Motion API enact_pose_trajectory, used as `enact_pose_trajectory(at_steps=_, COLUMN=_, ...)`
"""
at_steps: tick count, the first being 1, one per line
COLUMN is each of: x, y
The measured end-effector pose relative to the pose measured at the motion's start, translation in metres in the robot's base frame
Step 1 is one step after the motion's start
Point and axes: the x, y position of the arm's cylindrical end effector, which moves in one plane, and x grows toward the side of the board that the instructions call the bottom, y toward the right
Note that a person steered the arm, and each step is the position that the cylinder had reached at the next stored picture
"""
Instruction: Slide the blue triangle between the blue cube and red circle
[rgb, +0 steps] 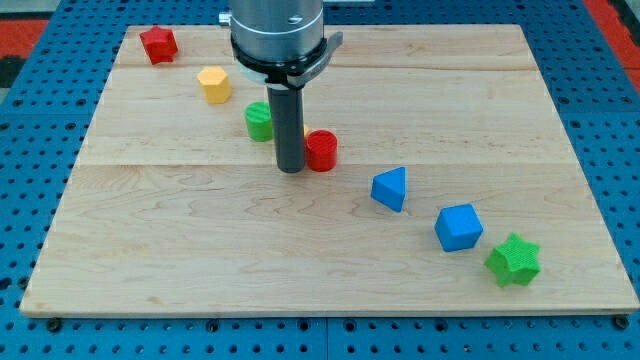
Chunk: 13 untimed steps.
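One blue triangle (390, 189), apex up-right, upright

A broad, silver-grey cylindrical housing is seen at the top, ringed below by a black collar with angular side tabs. From it, a straight dark rod is extended, ended by my tip (291, 170).

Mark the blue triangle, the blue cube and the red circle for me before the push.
blue triangle (390, 189): camera view, middle of its front face.
blue cube (459, 227): camera view, centre of the block.
red circle (323, 151): camera view, its visible side, right of the rod.
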Motion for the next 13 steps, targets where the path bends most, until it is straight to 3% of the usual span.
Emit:
enact_pose_trajectory(at_steps=1, x=0.004, y=0.019)
enact_pose_trajectory(at_steps=3, x=0.052, y=0.045)
enact_pose_trajectory(at_steps=6, x=0.009, y=0.149)
enact_pose_trajectory(at_steps=7, x=-0.032, y=0.15)
enact_pose_trajectory(at_steps=8, x=0.011, y=0.202)
enact_pose_trajectory(at_steps=9, x=0.057, y=0.202)
enact_pose_trajectory(at_steps=11, x=0.027, y=0.151)
enact_pose_trajectory(at_steps=12, x=0.019, y=0.178)
enact_pose_trajectory(at_steps=13, x=-0.011, y=0.264)
